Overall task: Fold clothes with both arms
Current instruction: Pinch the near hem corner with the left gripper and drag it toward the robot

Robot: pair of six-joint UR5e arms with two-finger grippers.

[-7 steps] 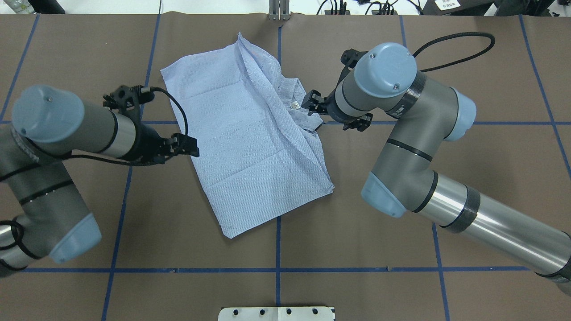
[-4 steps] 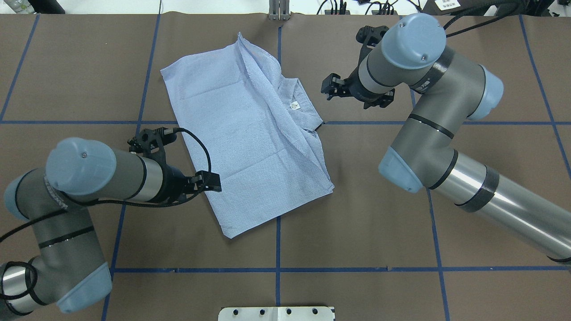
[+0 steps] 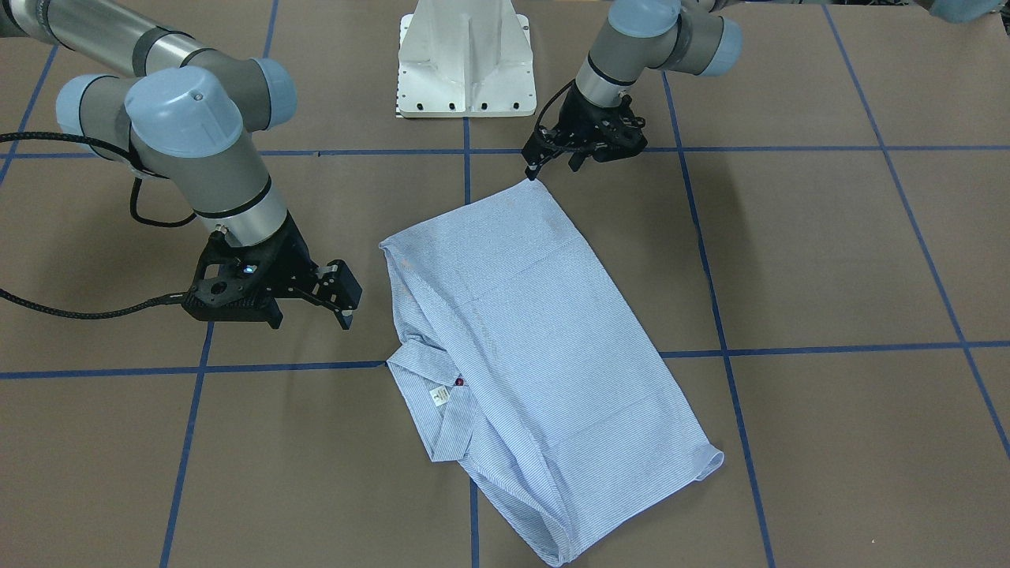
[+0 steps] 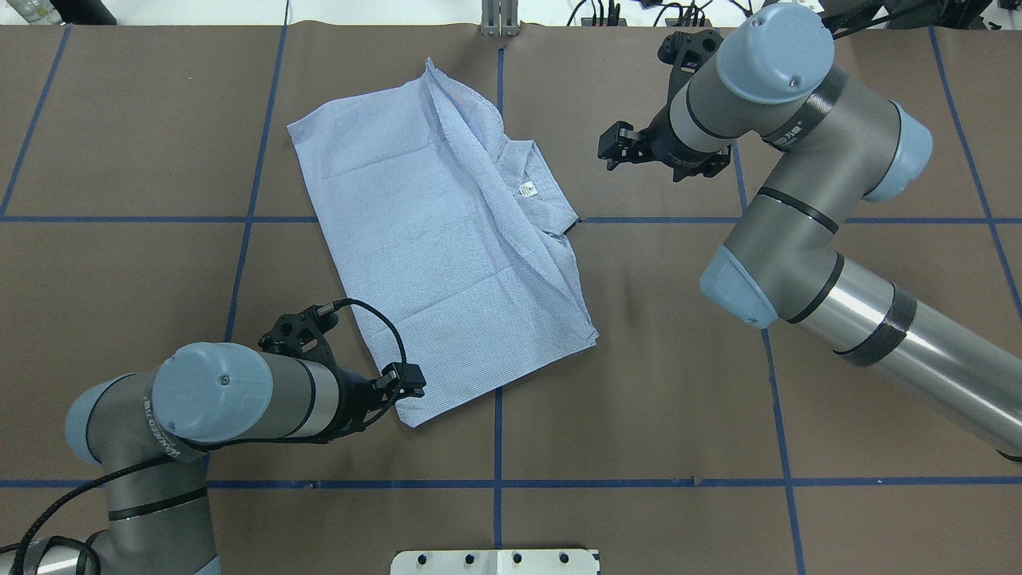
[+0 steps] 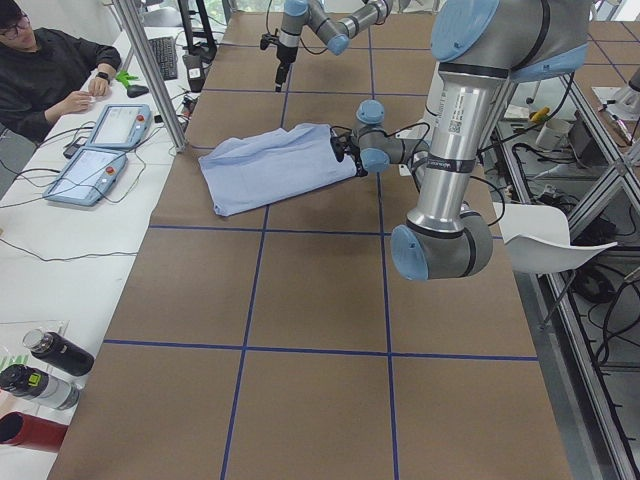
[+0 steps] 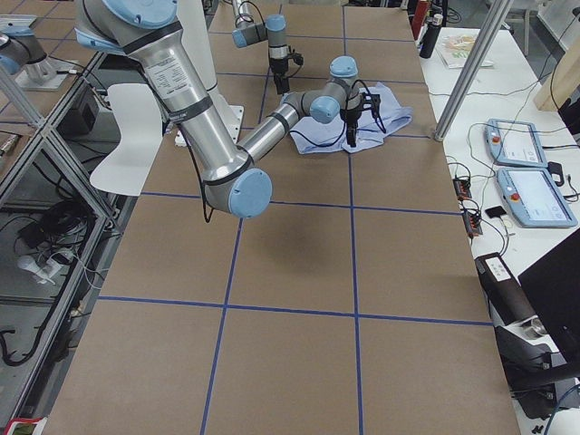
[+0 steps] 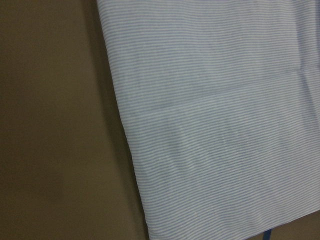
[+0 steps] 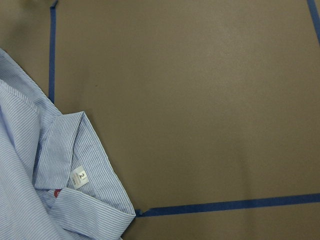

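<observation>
The light blue striped shirt (image 4: 431,231) lies folded lengthwise on the brown table, collar and white neck label (image 4: 526,189) on its right side. It also shows in the front view as the shirt (image 3: 536,331) and fills the left wrist view (image 7: 220,115). My left gripper (image 4: 406,382) is open at the shirt's near left corner, just off the cloth edge; in the front view the left gripper (image 3: 552,166) hovers by that corner. My right gripper (image 4: 613,152) is open and empty, well to the right of the collar; the right gripper (image 3: 347,304) is apart from the cloth.
The white pedestal base (image 3: 464,63) stands at the robot's side of the table. Blue tape lines (image 4: 497,431) grid the brown surface. A person (image 5: 40,70) sits at a side table with control pendants (image 5: 95,160); bottles (image 5: 45,370) lie there.
My left gripper has slid along the shirt's left edge toward the robot to the near corner. My right gripper has drawn away from the collar, further out and to the right.
</observation>
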